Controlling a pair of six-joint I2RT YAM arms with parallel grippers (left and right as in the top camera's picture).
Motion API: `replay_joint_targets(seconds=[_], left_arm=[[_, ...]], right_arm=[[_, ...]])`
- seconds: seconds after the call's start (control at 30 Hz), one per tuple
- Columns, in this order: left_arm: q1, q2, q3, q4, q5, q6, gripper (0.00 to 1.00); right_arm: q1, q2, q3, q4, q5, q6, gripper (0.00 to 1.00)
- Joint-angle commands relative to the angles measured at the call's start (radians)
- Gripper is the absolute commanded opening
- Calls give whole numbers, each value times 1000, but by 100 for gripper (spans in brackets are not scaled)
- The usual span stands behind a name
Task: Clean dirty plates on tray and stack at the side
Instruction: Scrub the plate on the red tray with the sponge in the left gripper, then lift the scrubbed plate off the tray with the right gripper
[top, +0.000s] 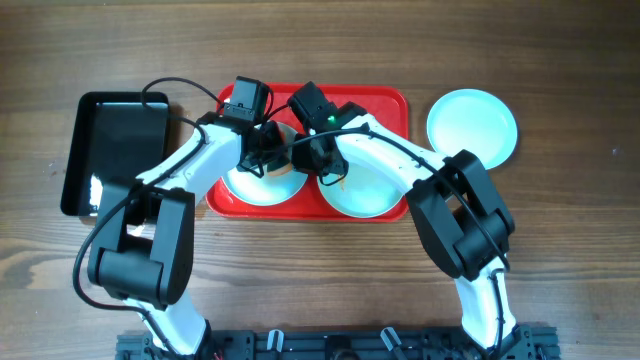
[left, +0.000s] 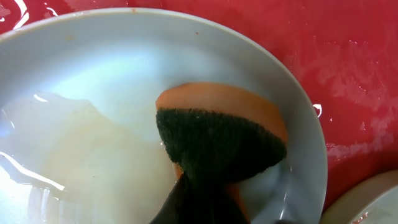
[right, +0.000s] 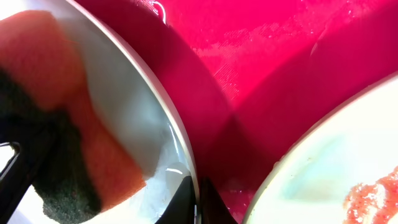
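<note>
Overhead: large red rectangular plastic tray (top: 385, 100) mid-table, two round pale blue-white shallow plates on it: left plate (top: 250, 190), right plate (top: 365, 195). Third plate (top: 472, 124) off tray, on wooden table (top: 560, 250) just right of it. Glossy black rectangular tray (top: 115, 150) at left. Left gripper (top: 268, 152) and right gripper (top: 308, 155) crowd together over left plate.

Left wrist: left gripper clamped tight on orange sponge with dark green scouring face (left: 221, 140), sponge down in wet left plate.

Right wrist: right gripper pinched closed on left plate's rim. Right plate alongside, orange-red smear (right: 373, 199) on it.
</note>
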Motion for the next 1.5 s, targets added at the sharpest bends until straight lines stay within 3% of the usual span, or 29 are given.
replay_joint_targets(seconds=[0.0, 0.07, 0.1, 0.17, 0.33, 0.43, 0.6, 0.77, 0.93, 1.03, 1.33, 1.47], left_arm=[[32, 43, 0, -71, -170, 5, 4], [75, 43, 1, -134, -266, 84, 4], [127, 43, 1, -198, -407, 105, 4], [164, 43, 1, -232, -484, 104, 4], [217, 3, 3, -277, -499, 93, 4], [198, -107, 27, -298, -435, 92, 4], [182, -362, 31, -331, -171, 92, 4], [182, -412, 23, -451, -120, 92, 4], [182, -412, -21, -438, -85, 92, 4], [182, -412, -21, -433, -15, 92, 4], [182, -412, -21, -433, -16, 92, 4], [182, -412, -21, -430, -16, 92, 4]], right_arm=[[5, 54, -34, -9, 50, -8, 4], [5, 54, -34, -9, 50, -8, 4], [5, 54, -34, -10, 50, -7, 4], [5, 54, -34, -10, 50, -8, 4], [5, 54, -34, -8, 51, -7, 4], [5, 54, -34, -5, 51, -7, 4], [5, 54, -33, 8, 62, -42, 4], [5, -29, 4, 8, 83, -112, 4], [5, -224, 34, -6, 362, -227, 4], [12, -317, 34, 50, 568, -376, 4], [126, -325, 34, 168, 1225, -720, 5], [204, -325, 30, 285, 1405, -844, 5]])
